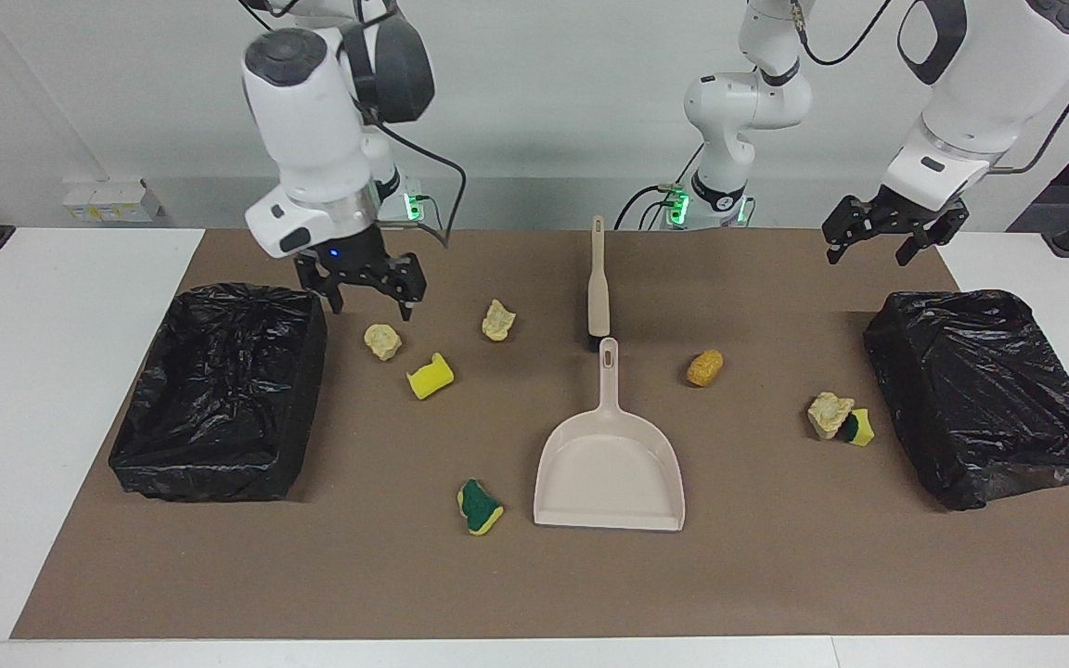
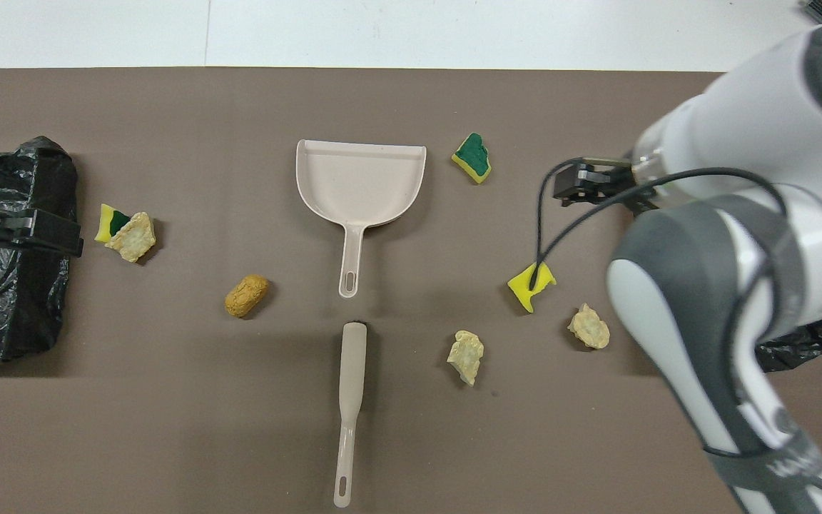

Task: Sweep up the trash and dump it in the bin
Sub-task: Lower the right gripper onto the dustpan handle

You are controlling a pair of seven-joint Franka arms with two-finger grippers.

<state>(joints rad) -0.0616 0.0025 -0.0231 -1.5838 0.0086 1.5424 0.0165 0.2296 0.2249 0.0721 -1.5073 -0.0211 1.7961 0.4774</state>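
Trash lies scattered on the brown mat: a tan lump, a yellow sponge bit, a second tan lump, a green-and-yellow sponge, an orange-brown lump, and a tan lump touching a yellow-green piece. The beige dustpan and beige brush lie in line at the middle. My right gripper is open and empty, hovering over the mat beside the first tan lump. My left gripper is open and empty, raised over the mat by the other bin.
Two black-lined bins stand on the mat, one at the right arm's end and one at the left arm's end. In the overhead view my right arm hides most of its bin. The dustpan's mouth faces away from the robots.
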